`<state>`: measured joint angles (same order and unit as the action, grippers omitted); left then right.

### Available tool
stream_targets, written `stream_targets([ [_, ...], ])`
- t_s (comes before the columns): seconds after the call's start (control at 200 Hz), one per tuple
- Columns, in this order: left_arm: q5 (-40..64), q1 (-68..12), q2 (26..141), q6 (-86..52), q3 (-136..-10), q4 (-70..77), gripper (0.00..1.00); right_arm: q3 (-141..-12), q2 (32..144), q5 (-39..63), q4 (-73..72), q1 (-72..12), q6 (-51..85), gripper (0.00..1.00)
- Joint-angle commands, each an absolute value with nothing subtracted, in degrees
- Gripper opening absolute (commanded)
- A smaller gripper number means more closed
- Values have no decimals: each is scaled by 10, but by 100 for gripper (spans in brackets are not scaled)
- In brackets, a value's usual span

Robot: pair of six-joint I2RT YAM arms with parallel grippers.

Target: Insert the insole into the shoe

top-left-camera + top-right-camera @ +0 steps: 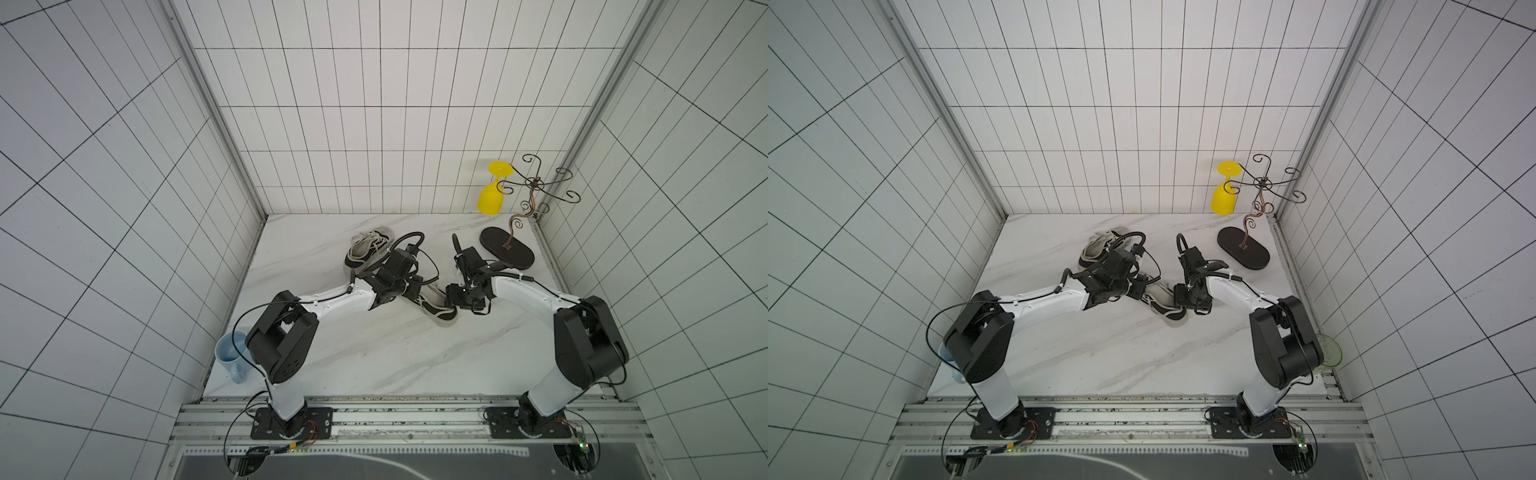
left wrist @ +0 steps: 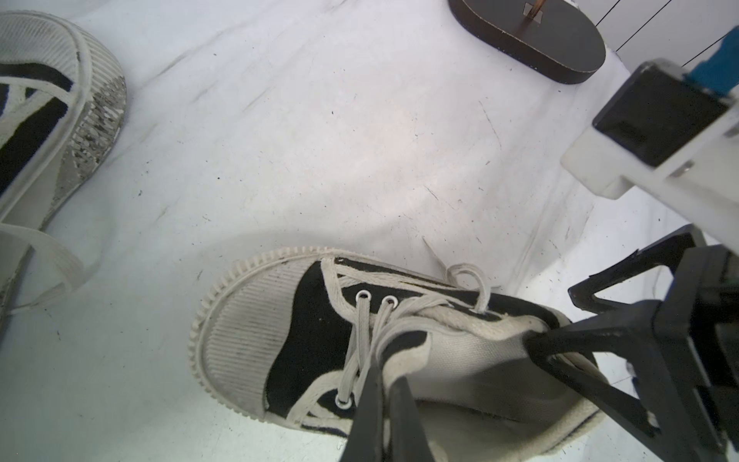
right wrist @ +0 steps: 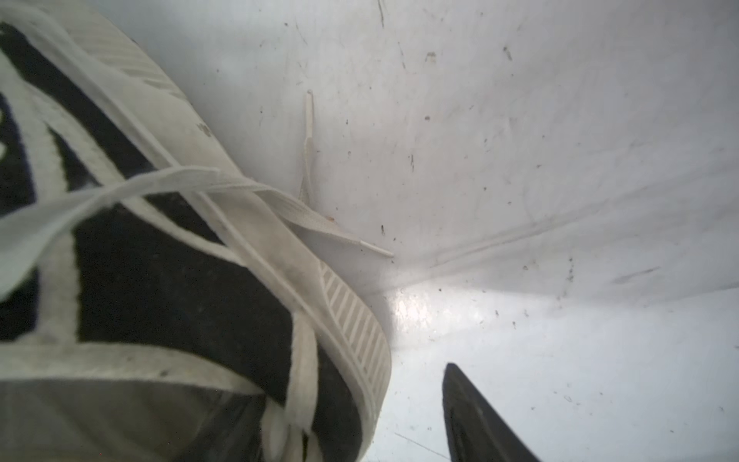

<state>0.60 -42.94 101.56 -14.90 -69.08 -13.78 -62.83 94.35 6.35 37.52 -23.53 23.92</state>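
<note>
The left gripper (image 2: 380, 364) is clenched, its two fingers pressed together over the laces and tongue at the mouth of the shoe (image 2: 280, 340). It looks to be pinching the tongue, though the contact itself is hidden under the fingers. The right gripper (image 2: 550, 316) stands spread at the heel end. In the left wrist view one finger pokes into the shoe's mouth while the other stays outside the collar. The right wrist view shows only that outer finger, over bare table just beside the sole. It clasps nothing that I can see.

The shoe sits upright near the middle of the table (image 1: 374, 353), heel turned toward the right arm. Its pair, the second shoe (image 1: 365, 249), lies toward the back edge and well apart. A wire stand (image 1: 507, 251) with a yellow glass (image 1: 490, 199) occupies the back right corner, and a blue mug (image 1: 230, 357) sits at the left edge.

No loose insole shows anywhere on the table. The pale surface inside the mouth (image 2: 480, 372) is probably the insole, already inside. On that reading most of the task is done. What remains is pressing the heel end flat, then letting go and lifting both arms clear.
</note>
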Motion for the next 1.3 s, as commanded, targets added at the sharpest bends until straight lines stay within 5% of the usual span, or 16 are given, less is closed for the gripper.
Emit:
stream_targets([
  [0.0, -35, -439, 1027, -117, -722, -129, 0, -683, 952, 22, 436, -237, 225, 61],
  [0.225, -74, -444, 1050, -123, -733, -154, 0, -715, 949, -33, 479, -240, 218, 38],
  [0.835, -80, -446, 1050, -137, -696, -134, 0, -636, 971, -68, 456, -246, 209, 26],
  [1.064, -41, -445, 985, -168, -664, -105, 0, -596, 1036, -157, 419, -280, 234, 19],
  [1.294, -19, -445, 978, -186, -632, -110, 0, -608, 1013, -78, 376, -251, 271, 55],
])
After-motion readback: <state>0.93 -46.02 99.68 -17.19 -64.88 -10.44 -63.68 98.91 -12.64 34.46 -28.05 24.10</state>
